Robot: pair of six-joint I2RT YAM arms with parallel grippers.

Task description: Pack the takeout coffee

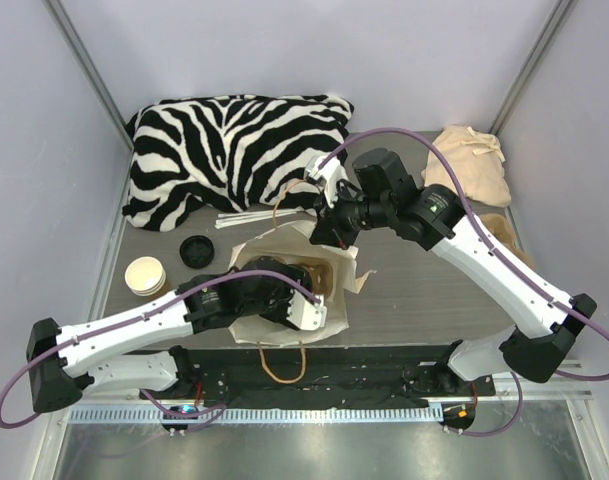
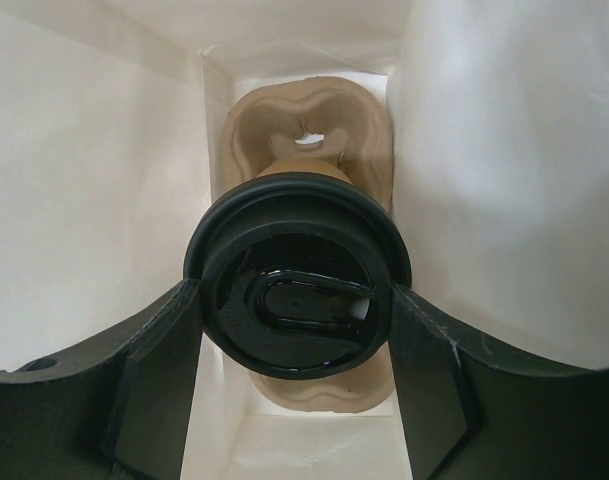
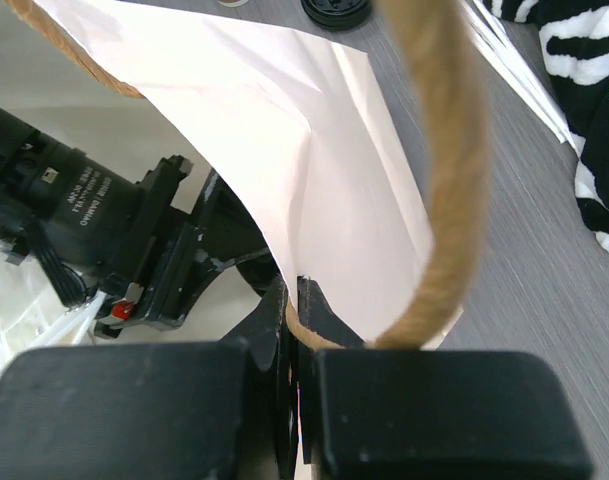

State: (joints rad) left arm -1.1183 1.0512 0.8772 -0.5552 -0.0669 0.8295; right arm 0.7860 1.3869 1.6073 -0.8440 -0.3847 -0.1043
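Observation:
The takeout coffee (image 2: pixel 304 168), a brown paper cup topped by a black lid (image 2: pixel 299 290), sits between the fingers (image 2: pixel 154 380) of my left gripper (image 2: pixel 296 300), which press on the lid's two sides. It hangs inside the white paper bag (image 2: pixel 84 180), over a moulded cardboard cup carrier (image 2: pixel 249 130) on the bag's floor. In the top view the left gripper (image 1: pixel 302 290) reaches into the bag (image 1: pixel 252 325). My right gripper (image 3: pixel 296 295) is shut on the bag's far rim and its brown twine handle (image 3: pixel 439 150), holding the mouth up (image 1: pixel 324 225).
A zebra-striped cushion (image 1: pixel 234 150) lies at the back, a beige cloth pouch (image 1: pixel 474 165) at the back right. Left of the bag stand a brown cup with a white top (image 1: pixel 144 275) and a loose black lid (image 1: pixel 197 250). White sticks (image 1: pixel 254 215) lie by the cushion.

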